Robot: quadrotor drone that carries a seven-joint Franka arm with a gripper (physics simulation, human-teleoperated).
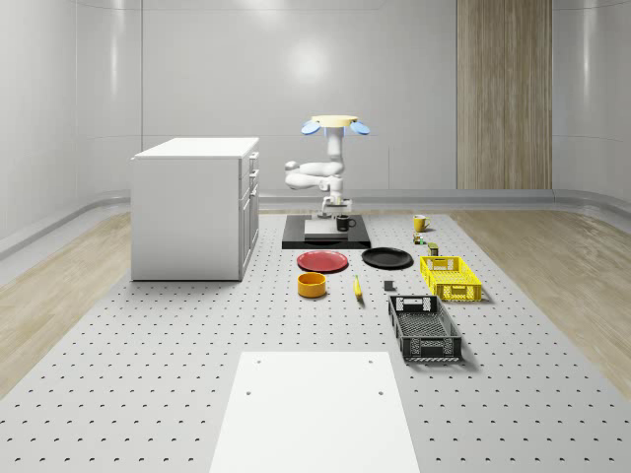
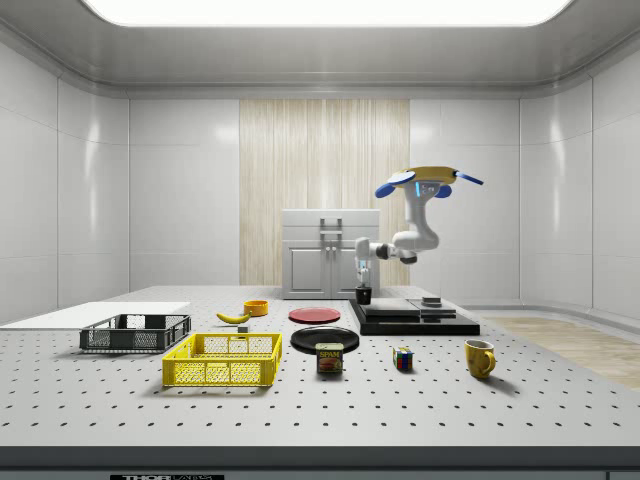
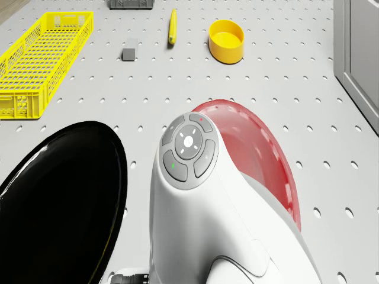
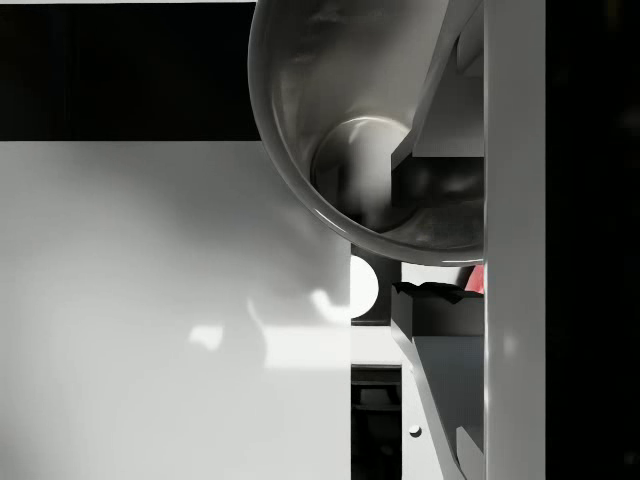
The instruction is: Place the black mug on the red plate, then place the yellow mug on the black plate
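Pincer (image 2: 363,286) clamped on black mug (image 2: 364,296), one fingertip inside its rim, the other outside.

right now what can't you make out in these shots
- Grip on the black mug: the gripper sits at its rim in the side view, but too small to tell contact or whether the mug is lifted off the black platform.
- Mug exterior: the wrist view sits so close that the picture edges cut the mug off.
- Black plate and red plate: the picture edge cuts off the black one and the arm covers part of the red one in the drone view.
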